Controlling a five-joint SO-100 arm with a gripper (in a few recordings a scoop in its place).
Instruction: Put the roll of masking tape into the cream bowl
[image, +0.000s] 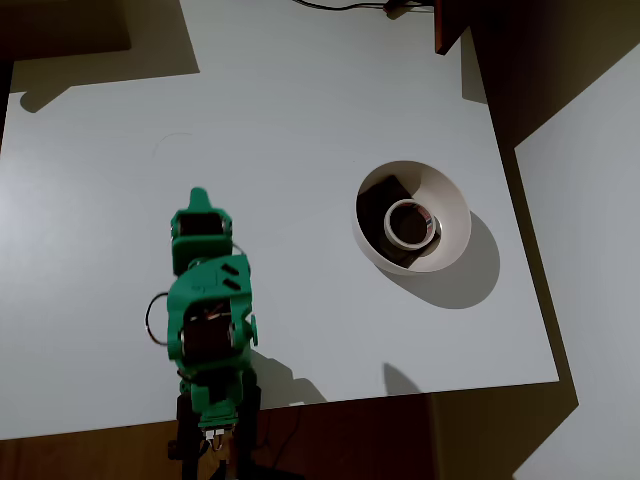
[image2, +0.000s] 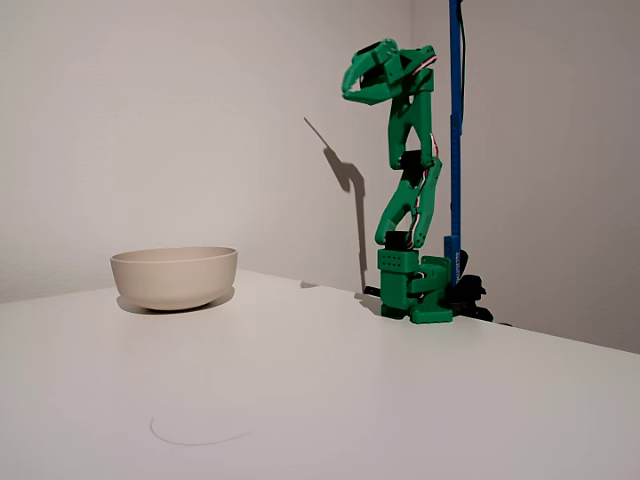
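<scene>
Lying in cream bowl (image: 447, 205), masking tape (image: 408, 222)

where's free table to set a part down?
Overhead view: the white table is bare along the top and left, and between the arm and the cream bowl. The bowl is full: roll of masking tape on a dark block.

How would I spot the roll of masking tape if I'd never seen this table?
Find the cream bowl on the white table, right of the green arm in the overhead view. Inside it lies the roll of masking tape, a small off-white ring, pale against the dark brown block beside it.
</scene>
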